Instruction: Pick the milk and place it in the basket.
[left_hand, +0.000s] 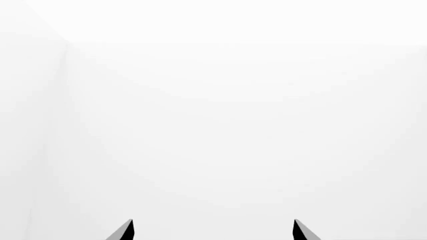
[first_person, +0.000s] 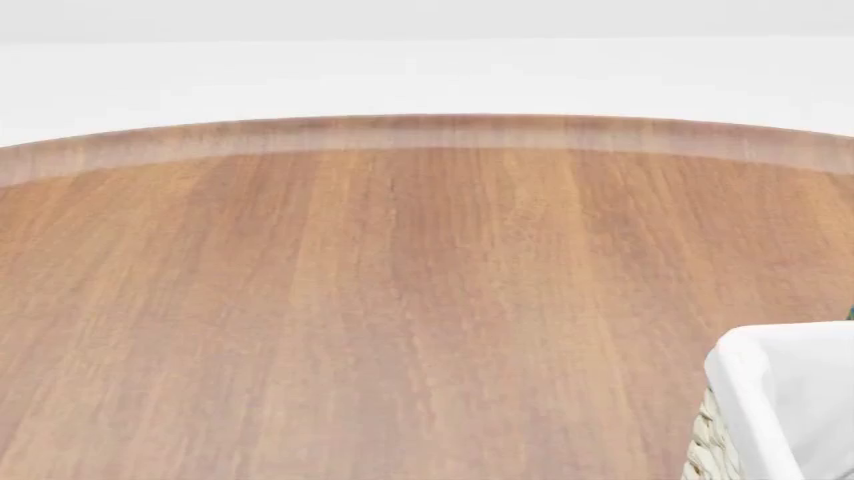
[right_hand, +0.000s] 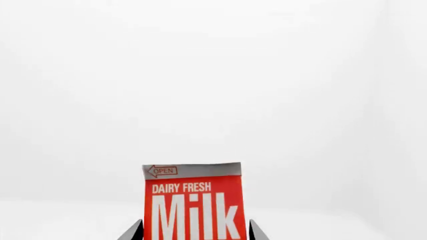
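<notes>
Basket (first_person: 747, 400): only one corner shows in head view, at the counter's near right edge. White cloth liner folded over the rim, cream wicker weave visible below it. The bit of inside that shows is plain white liner; can't tell what else is in it, most of it is cut off by the picture edge. A tiny dark sliver sits at the picture's right edge just above the liner, too small to identify.

Counter (first_person: 374, 300): brown wood grain, curved far edge with white floor and wall beyond.

Milk (right_hand: 193, 202): seen in right wrist view only, upright, red face w/ white "DAIRY FRESH Milk" lettering, grey top strip marked "OPEN" w/ an arrow. It sits between the two dark fingers of the right claw (right_hand: 193, 235), fingers close against both sides of the carton, so the right claw is gripping it. Background is plain white; no counter visible behind the carton.

Left claw (left_hand: 213, 231): two dark fingertips (left_hand: 123, 231) well apart, nothing between them, so it's spread and unloaded, facing blank white wall.

Neither arm shows in head view.
</notes>
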